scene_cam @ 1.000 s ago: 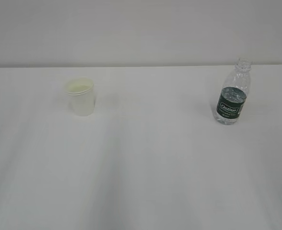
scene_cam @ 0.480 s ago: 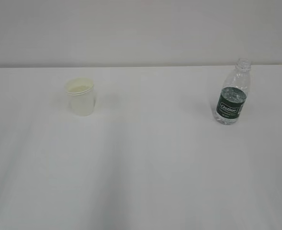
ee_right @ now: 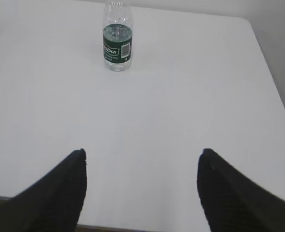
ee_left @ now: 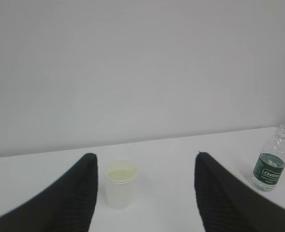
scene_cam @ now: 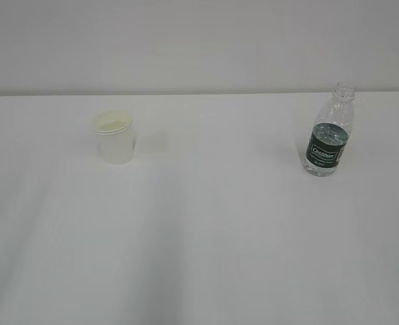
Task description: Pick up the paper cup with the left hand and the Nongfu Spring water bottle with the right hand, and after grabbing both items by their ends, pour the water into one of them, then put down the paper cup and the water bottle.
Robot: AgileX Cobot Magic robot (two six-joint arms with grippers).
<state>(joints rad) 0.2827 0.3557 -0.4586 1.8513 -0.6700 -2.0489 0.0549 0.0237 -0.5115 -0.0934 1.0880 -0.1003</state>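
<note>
The paper cup was seen upright on the white surface, well apart from the Nongfu Spring water bottle, upright at the right. The jaws of the left hand and the right hand were held wide, gripping nothing

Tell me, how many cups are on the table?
1. The paper cup stands upright on the left side of the table, far from the water bottle on the right. Nothing looks hidden.
</note>
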